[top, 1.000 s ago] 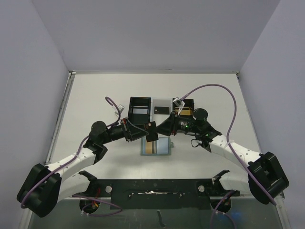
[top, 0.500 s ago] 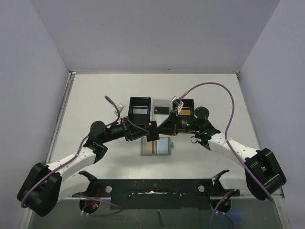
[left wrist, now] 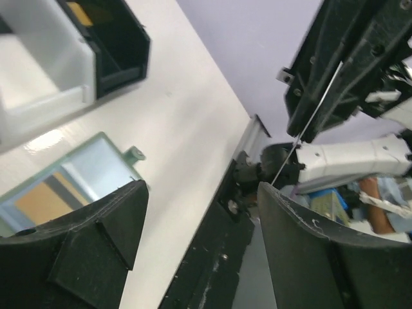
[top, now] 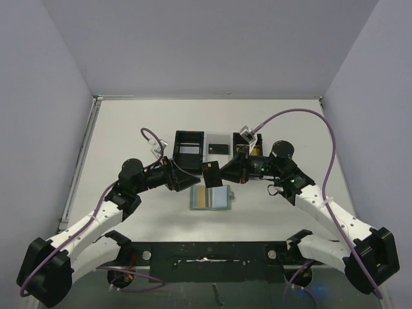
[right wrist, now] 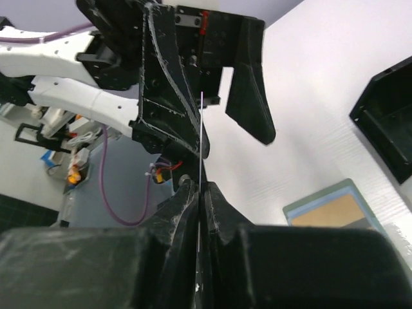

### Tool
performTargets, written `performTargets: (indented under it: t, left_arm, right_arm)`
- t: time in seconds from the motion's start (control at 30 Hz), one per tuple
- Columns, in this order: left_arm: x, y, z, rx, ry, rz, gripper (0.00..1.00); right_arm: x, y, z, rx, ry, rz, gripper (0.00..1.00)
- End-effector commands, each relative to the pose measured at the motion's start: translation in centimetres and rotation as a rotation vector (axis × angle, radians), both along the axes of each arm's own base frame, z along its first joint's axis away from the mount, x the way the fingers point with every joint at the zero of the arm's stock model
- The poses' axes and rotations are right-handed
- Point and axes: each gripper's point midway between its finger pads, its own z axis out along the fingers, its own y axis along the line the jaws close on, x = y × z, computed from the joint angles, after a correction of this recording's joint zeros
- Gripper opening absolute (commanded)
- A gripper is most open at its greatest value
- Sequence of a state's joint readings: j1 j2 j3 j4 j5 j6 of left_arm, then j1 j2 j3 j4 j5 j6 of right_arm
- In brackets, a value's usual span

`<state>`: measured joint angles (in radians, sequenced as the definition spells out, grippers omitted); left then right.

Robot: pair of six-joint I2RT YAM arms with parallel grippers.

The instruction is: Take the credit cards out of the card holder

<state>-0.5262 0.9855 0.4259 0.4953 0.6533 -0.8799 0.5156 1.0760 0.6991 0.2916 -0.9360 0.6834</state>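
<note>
**A:** White desk [top: 129, 129], lilac walls [top: 206, 45] on three sides. Where are the cards?

**B:** One black card [top: 209, 171] is up off the desk, pinched in the right tool [right wrist: 200, 193], whose fingers are pressed together on one edge of it (from that wrist it shows edge-on, a bare thin line).

**A:** And the other arm?

**B:** The left tool [left wrist: 201, 193] has its fingers apart and holds nothing. It sits just beside the card, on the card's left.

**A:** The holder?

**B:** The card holder [top: 222, 198] lies open and flat, on the near side of both tools, long axis running left to right. A gold-orange card [top: 206, 197] sits in its left pocket.

**A:** Which arm goes next?

**B:** My guess is that the right arm sets its card down away from the holder. The gold-orange one lies below the left tool and toward the bases, so that arm is better placed for it.
</note>
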Motion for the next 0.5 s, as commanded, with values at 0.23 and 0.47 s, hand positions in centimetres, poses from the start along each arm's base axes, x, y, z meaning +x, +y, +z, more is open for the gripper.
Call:
performTargets:
  t: [0.23,0.47]
  left_arm:
    - [4.6,7.9,-0.8,0.480,-0.094,0.410,0.70]
    - [7.0,10.9,-2.3,0.607,-0.051,0.537,0.71]
  right_arm:
    - [2.9,-3.3,0.0,-0.160,-0.332,-0.316,0.00]
    - [3.6,-4.6,-0.6,-0.318,-0.566,-0.398,0.00]
